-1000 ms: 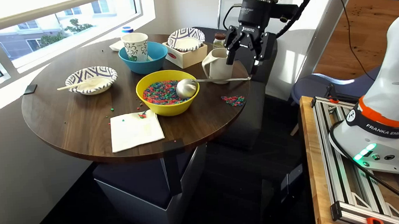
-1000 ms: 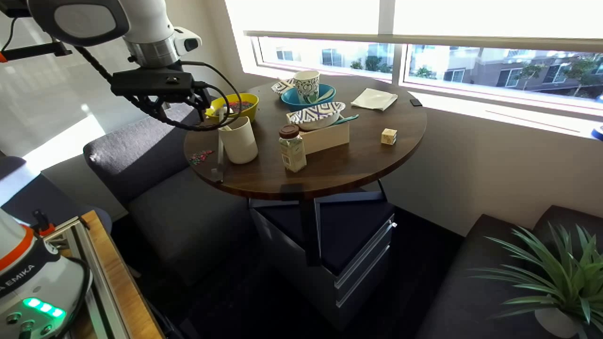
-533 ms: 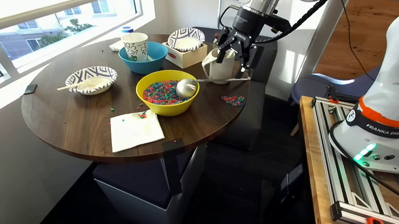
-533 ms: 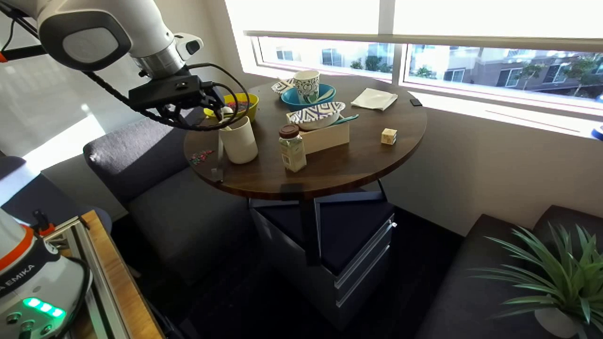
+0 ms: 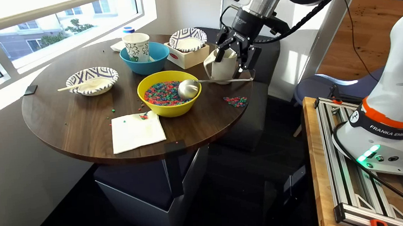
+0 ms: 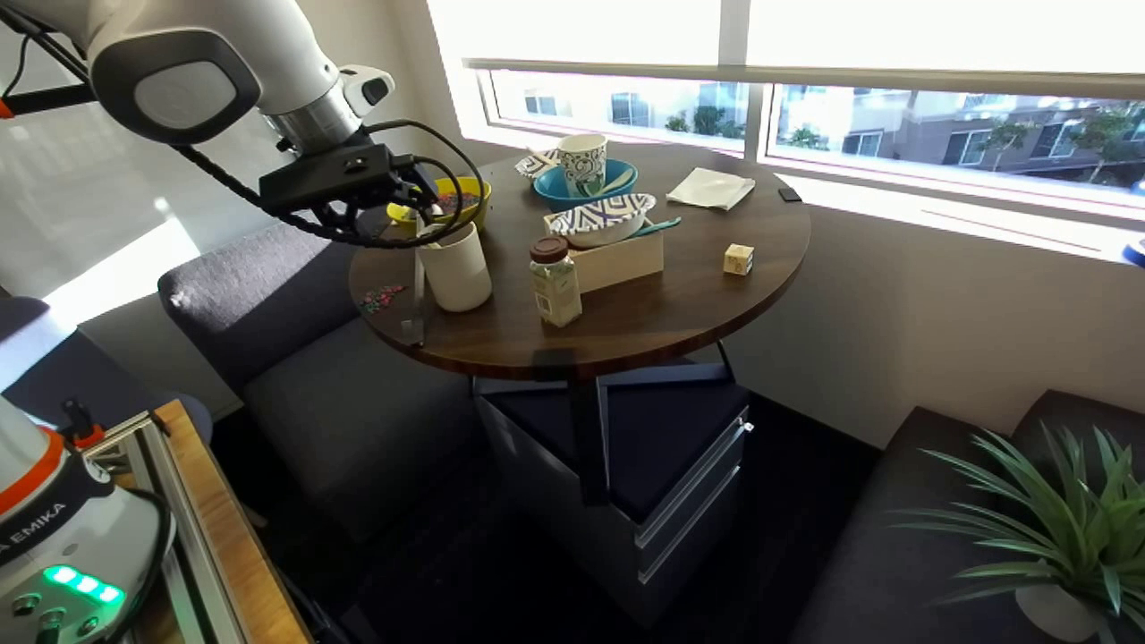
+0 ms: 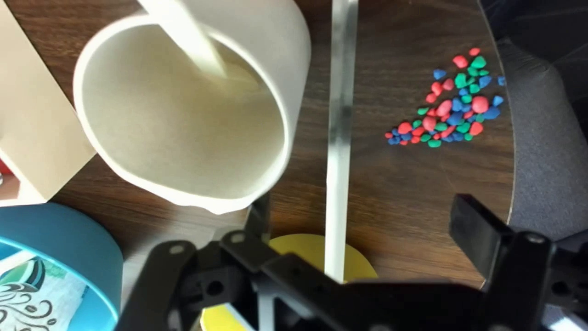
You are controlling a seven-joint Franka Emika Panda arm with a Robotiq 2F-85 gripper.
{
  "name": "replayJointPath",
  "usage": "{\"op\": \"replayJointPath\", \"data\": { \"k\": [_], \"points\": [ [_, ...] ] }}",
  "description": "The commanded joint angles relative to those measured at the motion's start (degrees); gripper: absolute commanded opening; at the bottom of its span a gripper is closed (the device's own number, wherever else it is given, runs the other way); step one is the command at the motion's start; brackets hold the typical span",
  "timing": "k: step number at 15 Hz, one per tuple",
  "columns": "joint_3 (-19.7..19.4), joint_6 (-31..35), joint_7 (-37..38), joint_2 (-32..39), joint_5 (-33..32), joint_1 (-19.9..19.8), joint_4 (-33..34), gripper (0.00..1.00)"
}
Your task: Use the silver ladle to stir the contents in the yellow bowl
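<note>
Pincer [image 7: 365, 216] nearer mug [image 5: 220, 70]; round brown table [image 5: 73, 123] beside window [image 5: 66, 21].

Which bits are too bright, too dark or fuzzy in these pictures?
In both exterior views, the window blind is glaring white and the floor under the table is nearly black; in an exterior view, the silver ladle has a shiny scoop; in the wrist view, its handle bleaches white near the yellow bowl, and the pale stick looks fuzzy inside the pitcher.
</note>
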Motion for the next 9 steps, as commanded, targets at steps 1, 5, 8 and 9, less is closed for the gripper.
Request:
{"op": "replayJointPath", "data": {
  "k": [1, 5, 8, 9],
  "points": [
    [-0.01, 1.74, 1.19, 2.89, -1.00, 1.21, 0.00, 1.00],
    [0.84, 1.31, 0.40, 4.00, -0.96, 2.69, 0.02, 1.00],
    [0.14, 4.22, -1.38, 6.79, 1.39, 4.52, 0.02, 1.00],
    [0.33, 5.08, -1.00, 7.69, 1.29, 4.47, 0.02, 1.00]
  ]
}}
